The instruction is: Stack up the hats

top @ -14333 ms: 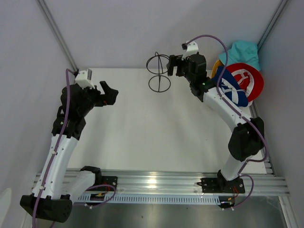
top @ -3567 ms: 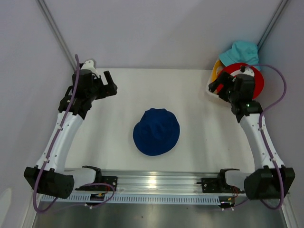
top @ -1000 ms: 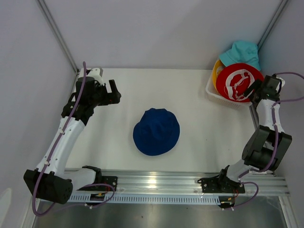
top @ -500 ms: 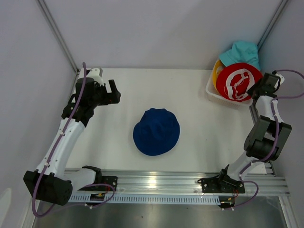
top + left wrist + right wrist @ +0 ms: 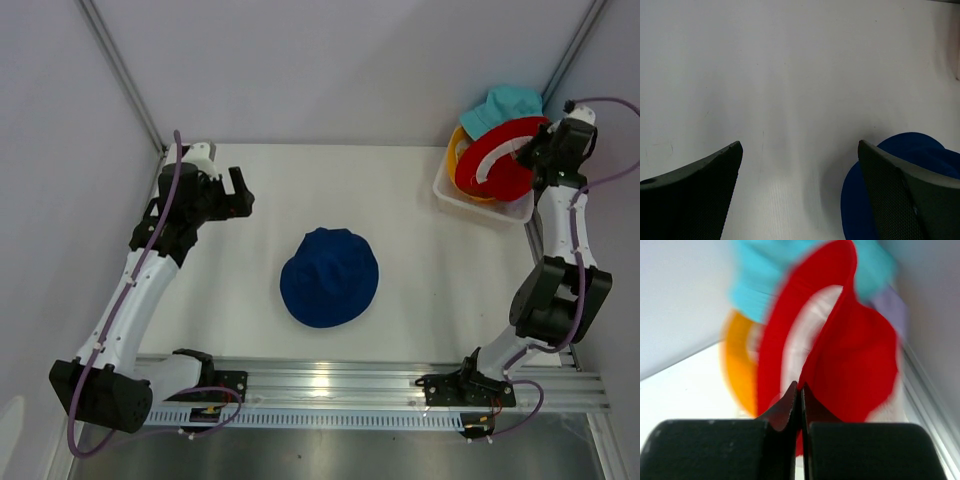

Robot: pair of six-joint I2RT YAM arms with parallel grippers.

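Observation:
A navy hat (image 5: 329, 277) lies crown up in the middle of the table; the left wrist view catches its edge (image 5: 852, 210). My right gripper (image 5: 535, 150) (image 5: 800, 386) is shut on the brim of the red hat (image 5: 497, 158) (image 5: 855, 355), which hangs tilted above the white basket (image 5: 470, 203). Behind it sit a teal hat (image 5: 505, 105) (image 5: 760, 285) and a yellow-orange hat (image 5: 458, 150) (image 5: 737, 365). A lavender patch (image 5: 885, 305) shows blurred at the right. My left gripper (image 5: 240, 193) (image 5: 800, 145) hovers open over bare table, left of the navy hat.
The basket stands in the far right corner against the enclosure walls. A metal rail (image 5: 330, 385) with both arm bases runs along the near edge. White table surface (image 5: 300, 190) lies between the navy hat and the basket.
My right gripper closed on the red hat's brim and rose toward the back corner, tipping the hat up on edge. The left arm and navy hat stayed still.

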